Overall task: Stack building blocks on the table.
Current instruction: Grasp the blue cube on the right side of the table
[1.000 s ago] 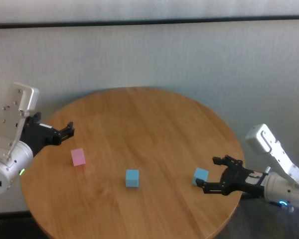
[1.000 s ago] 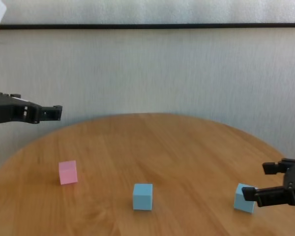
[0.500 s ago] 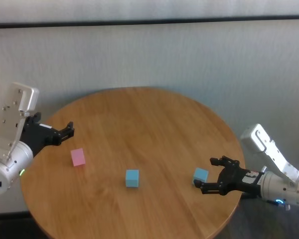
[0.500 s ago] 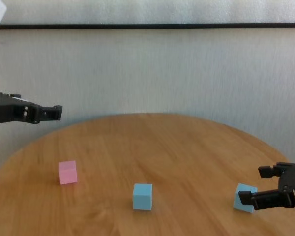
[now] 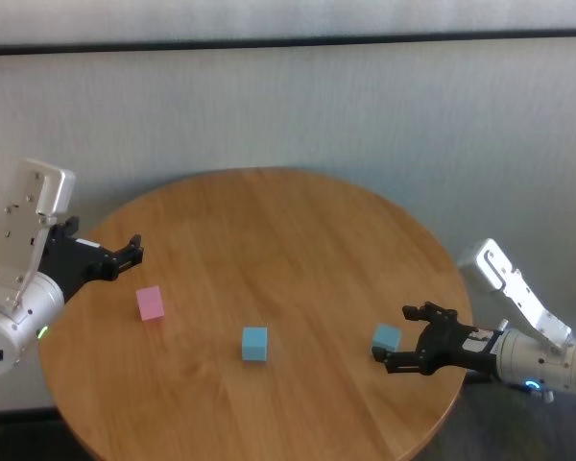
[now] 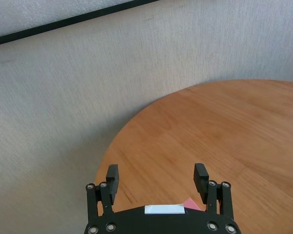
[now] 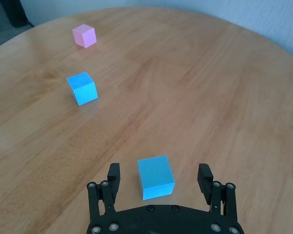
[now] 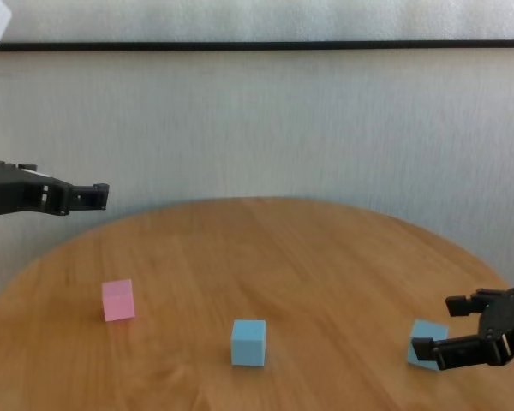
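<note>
Three building blocks lie apart on the round wooden table (image 5: 269,230). A pink block (image 5: 151,303) (image 8: 118,300) sits at the left, a light blue block (image 5: 254,343) (image 8: 248,342) in the middle, and another light blue block (image 5: 386,338) (image 7: 156,177) (image 8: 428,341) near the right edge. My right gripper (image 5: 412,339) (image 7: 159,179) (image 8: 450,330) is low over the table and open, its fingers on either side of the right blue block without touching it. My left gripper (image 5: 131,249) (image 6: 156,178) (image 8: 96,195) hangs open above the table's left edge, behind the pink block.
A pale wall (image 5: 298,106) rises close behind the table. The table's rim (image 5: 442,423) curves just beneath my right forearm.
My right gripper has sunk lower and slid a little further around the right blue block. The left arm and all three blocks have stayed put.
</note>
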You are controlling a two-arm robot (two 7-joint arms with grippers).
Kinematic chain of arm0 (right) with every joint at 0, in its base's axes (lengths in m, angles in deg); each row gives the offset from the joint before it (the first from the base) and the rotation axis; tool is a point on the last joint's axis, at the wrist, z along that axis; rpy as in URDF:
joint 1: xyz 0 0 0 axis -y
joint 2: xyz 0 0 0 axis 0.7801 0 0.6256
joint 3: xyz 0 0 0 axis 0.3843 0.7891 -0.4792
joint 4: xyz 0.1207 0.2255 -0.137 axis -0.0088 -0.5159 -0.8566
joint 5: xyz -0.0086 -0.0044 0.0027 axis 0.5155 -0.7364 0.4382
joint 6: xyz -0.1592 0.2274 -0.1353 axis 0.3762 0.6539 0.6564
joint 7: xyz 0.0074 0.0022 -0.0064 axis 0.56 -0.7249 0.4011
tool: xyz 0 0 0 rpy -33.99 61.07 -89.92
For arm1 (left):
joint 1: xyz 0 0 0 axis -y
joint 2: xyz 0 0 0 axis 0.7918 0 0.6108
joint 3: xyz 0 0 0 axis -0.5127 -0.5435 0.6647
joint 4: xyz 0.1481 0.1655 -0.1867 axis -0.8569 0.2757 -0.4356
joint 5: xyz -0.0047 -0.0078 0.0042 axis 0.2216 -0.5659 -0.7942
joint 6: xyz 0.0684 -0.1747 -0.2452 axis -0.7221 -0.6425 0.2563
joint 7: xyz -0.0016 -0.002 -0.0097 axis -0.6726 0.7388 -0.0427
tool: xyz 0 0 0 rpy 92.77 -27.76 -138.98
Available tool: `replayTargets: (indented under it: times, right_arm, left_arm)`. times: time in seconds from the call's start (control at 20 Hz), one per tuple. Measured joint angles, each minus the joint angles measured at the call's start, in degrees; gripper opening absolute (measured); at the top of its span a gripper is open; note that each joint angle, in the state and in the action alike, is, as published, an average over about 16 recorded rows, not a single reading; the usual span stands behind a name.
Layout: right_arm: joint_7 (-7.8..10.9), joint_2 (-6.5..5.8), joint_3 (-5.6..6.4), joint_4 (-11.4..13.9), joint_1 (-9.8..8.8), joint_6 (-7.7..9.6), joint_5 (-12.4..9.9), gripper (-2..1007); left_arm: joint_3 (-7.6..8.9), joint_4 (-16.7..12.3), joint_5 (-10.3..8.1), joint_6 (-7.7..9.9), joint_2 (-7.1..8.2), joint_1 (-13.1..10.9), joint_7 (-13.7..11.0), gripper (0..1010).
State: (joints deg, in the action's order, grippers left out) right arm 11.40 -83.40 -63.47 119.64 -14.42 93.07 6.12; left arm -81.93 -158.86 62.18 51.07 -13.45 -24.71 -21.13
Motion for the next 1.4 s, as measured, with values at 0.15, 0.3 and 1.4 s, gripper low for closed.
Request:
replayTargets:
  times: [0.15, 0.3, 1.4]
  right_arm:
    - [0.35, 0.59, -0.23, -1.3, 0.66, -0.11, 0.3, 1001]
    - [0.64, 1.15, -0.46, -2.4, 1.26, -0.19, 0.5, 1001]
    - [0.57, 2.57, -1.57, -5.6, 3.05, -0.69, 2.5, 941]
  left_arm:
    - [0.00, 0.0, 0.00, 0.00, 0.00, 0.0, 0.0, 1003]
    - [0.00, 0.0, 0.00, 0.00, 0.00, 0.0, 0.0, 1003]
    - [0.00, 0.0, 0.00, 0.00, 0.00, 0.0, 0.0, 1003]
